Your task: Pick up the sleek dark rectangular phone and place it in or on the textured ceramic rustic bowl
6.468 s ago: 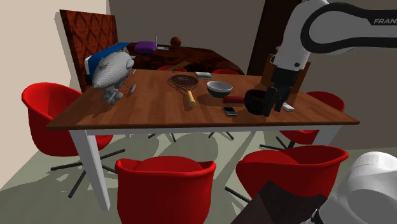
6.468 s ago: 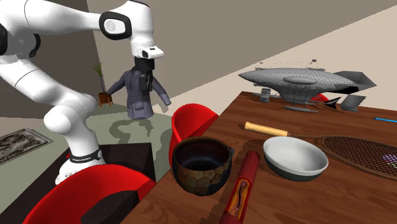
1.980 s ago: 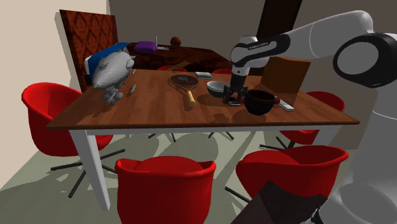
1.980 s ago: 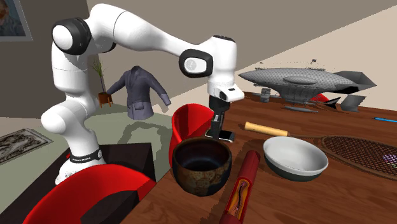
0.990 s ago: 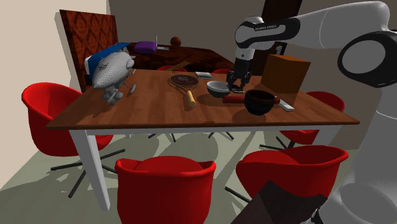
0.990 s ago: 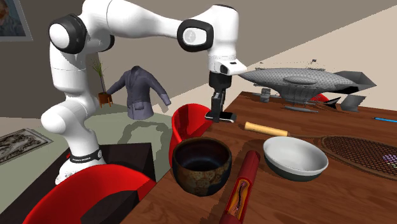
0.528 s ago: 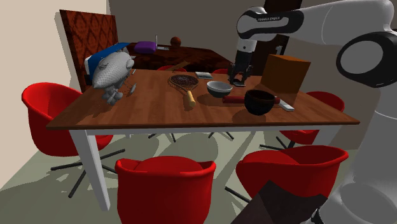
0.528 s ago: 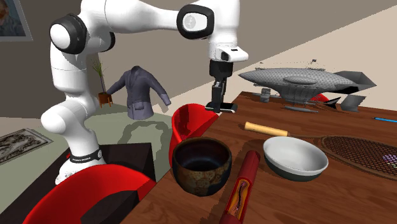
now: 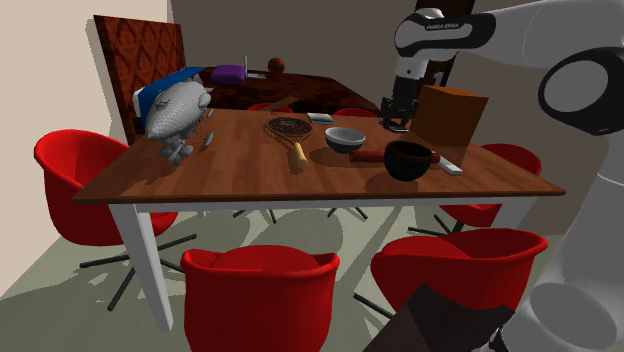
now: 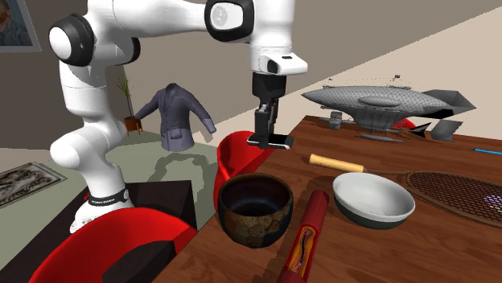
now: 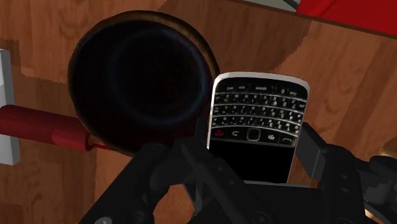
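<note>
You work over a crowded wooden table [image 9: 230,172], with the white arm [image 10: 161,20] arched high above its near edge in the second exterior view. The target, the dark rough-surfaced bowl [image 10: 256,211], stands upright and empty near that edge. A paler bowl [image 10: 372,199] sits just beside it, and a red roll [image 10: 306,233] lies between the two, touching or nearly touching the dark bowl's wall; I cannot tell which. The gripper [image 10: 268,135] is clamped on the phone [image 11: 256,127], one finger on each long side. The keypad faces the wrist camera, and the phone is carried level, well clear of the table. Judged from the wrist view, the phone hangs beside the bowl's mouth rather than over it, its edge only overlapping the rim. So carry it sideways first until the whole phone sits over the dark hollow, and hold your height while you cross the rim. Then lower straight down and part the fingers only when the phone is low inside. Release early or off-centre and it may strike the rim and tip out onto the table, or knock the red roll.
</note>
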You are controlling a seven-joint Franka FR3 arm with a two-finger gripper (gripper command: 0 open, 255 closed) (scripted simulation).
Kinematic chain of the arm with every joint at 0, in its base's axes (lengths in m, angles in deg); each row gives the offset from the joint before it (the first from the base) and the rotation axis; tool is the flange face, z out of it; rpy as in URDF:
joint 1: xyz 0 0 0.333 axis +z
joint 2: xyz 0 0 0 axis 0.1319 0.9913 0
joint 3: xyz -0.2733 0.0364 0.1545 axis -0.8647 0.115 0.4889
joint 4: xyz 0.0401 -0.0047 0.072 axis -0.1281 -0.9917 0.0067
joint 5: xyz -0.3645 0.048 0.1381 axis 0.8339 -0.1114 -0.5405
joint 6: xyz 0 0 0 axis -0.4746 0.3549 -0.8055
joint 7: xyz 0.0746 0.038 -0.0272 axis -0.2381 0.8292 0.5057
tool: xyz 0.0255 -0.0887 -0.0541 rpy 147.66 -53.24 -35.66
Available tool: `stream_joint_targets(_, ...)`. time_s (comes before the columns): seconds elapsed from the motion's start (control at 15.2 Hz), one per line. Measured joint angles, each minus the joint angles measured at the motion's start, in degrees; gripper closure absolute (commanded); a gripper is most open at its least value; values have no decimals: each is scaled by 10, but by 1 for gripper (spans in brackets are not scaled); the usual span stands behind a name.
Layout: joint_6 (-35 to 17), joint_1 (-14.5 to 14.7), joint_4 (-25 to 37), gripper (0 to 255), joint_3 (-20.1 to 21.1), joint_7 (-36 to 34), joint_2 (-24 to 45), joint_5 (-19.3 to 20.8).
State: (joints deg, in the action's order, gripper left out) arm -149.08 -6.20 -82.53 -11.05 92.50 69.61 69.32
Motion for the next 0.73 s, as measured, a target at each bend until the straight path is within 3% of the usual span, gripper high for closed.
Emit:
stream_joint_targets(0.46,3,-51,-3,255,-37,88,-3,-3)
stream_joint_targets(0.73,-21,-55,-33,255,-41,98,-8,-2)
